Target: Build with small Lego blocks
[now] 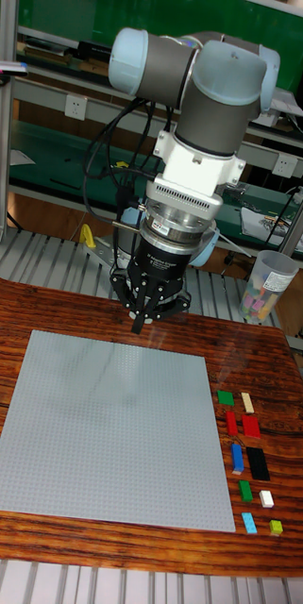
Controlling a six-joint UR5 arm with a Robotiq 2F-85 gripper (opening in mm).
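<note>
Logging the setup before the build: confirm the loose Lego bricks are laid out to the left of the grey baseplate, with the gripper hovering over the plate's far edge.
Wrong side. In the tall fixed view the loose Lego bricks lie to the right of the grey baseplate, on the wooden table. The gripper does hover over the plate's far edge.

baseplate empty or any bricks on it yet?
Empty. The grey baseplate shows only bare studs; all the Lego bricks lie loose on the wooden table to its right.

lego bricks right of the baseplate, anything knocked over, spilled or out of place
Nothing stands out. The loose bricks lie flat in two rough columns on the wooden table, right of the bare grey baseplate. The gripper hangs over the plate's far edge.
</note>
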